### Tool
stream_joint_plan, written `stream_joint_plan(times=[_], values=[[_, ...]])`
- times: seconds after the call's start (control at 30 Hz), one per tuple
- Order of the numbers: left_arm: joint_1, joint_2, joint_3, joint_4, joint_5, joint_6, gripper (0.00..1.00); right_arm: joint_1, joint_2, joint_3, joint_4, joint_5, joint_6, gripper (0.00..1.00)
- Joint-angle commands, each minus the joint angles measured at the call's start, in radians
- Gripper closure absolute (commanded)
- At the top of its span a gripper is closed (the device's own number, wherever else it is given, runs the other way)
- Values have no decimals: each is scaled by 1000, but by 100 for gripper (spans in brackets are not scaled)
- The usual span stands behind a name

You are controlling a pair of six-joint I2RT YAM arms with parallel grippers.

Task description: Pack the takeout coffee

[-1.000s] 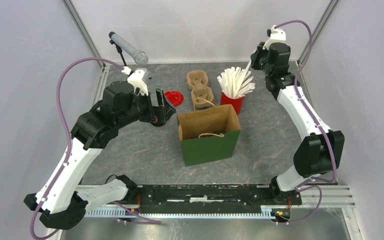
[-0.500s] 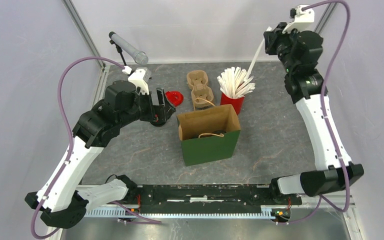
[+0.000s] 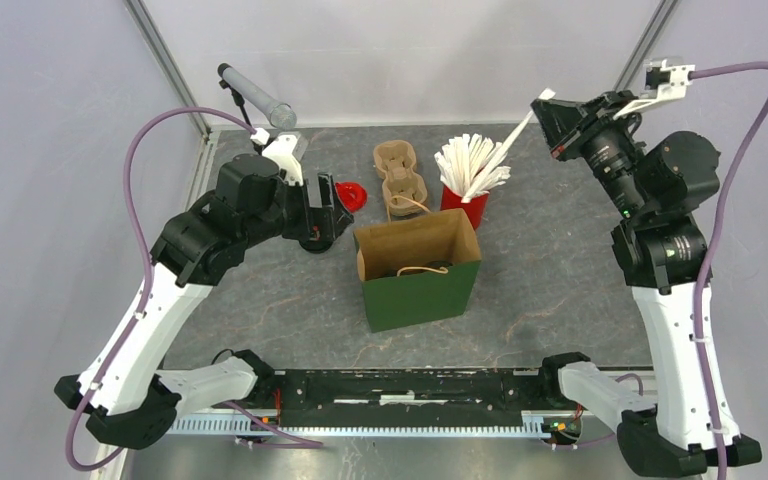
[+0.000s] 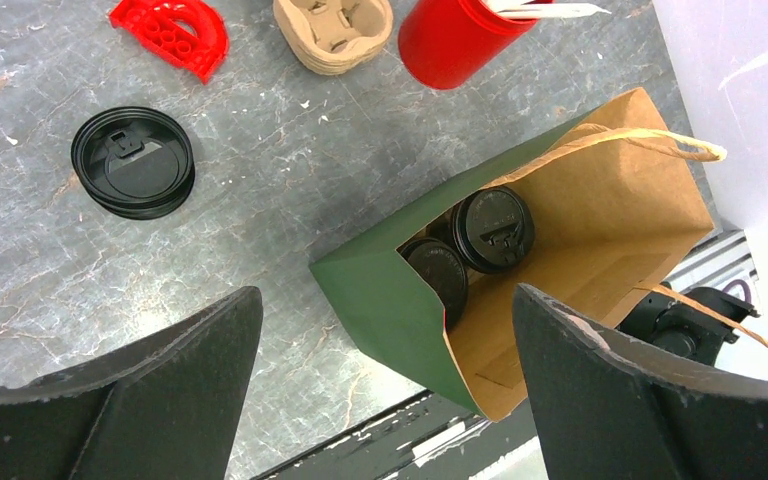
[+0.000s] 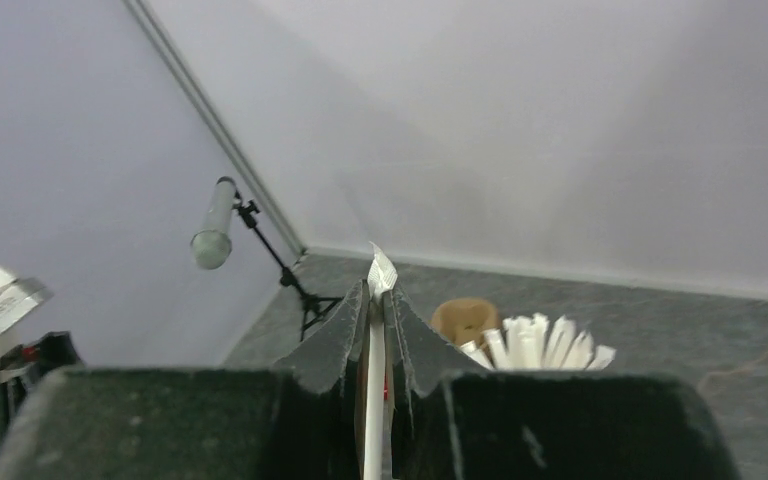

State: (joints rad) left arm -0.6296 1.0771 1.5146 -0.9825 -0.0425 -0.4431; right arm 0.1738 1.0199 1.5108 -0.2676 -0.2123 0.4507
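While the straw (image 3: pixel 516 133) is pinched in the nearly closed right gripper (image 3: pixel 552 108) above the red cup (image 3: pixel 465 206), it is best swung over the green bag (image 3: pixel 423 296), tipped down beside the lidded cups (image 4: pixel 490 228), then released; the left gripper (image 3: pixel 322 212) is spread wide, empty.

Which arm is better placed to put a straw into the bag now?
Right. The right gripper is shut on a straw near the red cup; the left gripper is open and empty beside the bag.

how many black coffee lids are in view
3: a loose lid on the table; a second lid and third lid side by side inside the green paper bag. Others may be hidden.
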Motion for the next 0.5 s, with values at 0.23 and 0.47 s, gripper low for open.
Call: stream_joint_plan(times=[0.23, 0.47], values=[[4, -8, 36, -15, 19, 53, 0, 38, -19, -193, 74, -159, 218, 87], [4, -17, 47, -39, -2, 61, 0, 174, -53, -385, 182, -117, 274, 86]])
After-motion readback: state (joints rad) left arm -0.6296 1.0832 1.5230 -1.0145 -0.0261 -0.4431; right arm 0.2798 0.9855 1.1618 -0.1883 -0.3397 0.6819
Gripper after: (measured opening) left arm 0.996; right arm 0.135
